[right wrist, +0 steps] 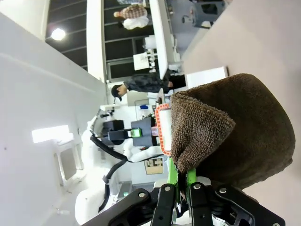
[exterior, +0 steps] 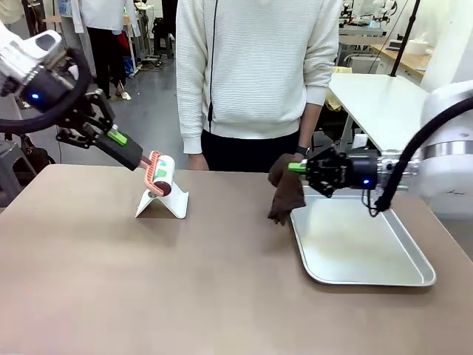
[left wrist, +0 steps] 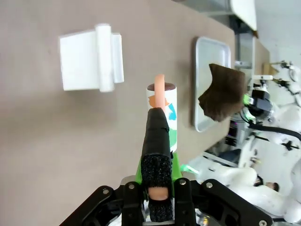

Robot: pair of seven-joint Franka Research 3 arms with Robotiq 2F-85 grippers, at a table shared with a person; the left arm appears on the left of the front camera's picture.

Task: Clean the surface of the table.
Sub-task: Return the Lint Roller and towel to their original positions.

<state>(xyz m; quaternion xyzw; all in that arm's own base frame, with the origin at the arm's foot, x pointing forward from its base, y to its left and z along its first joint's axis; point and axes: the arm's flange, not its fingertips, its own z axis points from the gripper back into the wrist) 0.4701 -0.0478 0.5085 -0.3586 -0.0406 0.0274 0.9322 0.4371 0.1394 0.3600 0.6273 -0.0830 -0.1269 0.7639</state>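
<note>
The table (exterior: 148, 281), brown-taupe, spans the front view with its long axis left to right; a metal tray (exterior: 369, 274) lies at its right and a white stand (exterior: 162, 203) left of centre. The left gripper (exterior: 131, 151) is clamped on the orange handle of a lint roller (exterior: 159, 174) above the stand, its printed label unreadable; the right gripper (exterior: 299, 168) is closed on a brown cloth (exterior: 287, 191) hanging at the tray's left edge.

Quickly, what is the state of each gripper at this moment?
Left gripper: closed on the handle of the lint roller, held above its white stand.
Right gripper: closed on the brown cloth, which hangs beside the metal tray.
</note>
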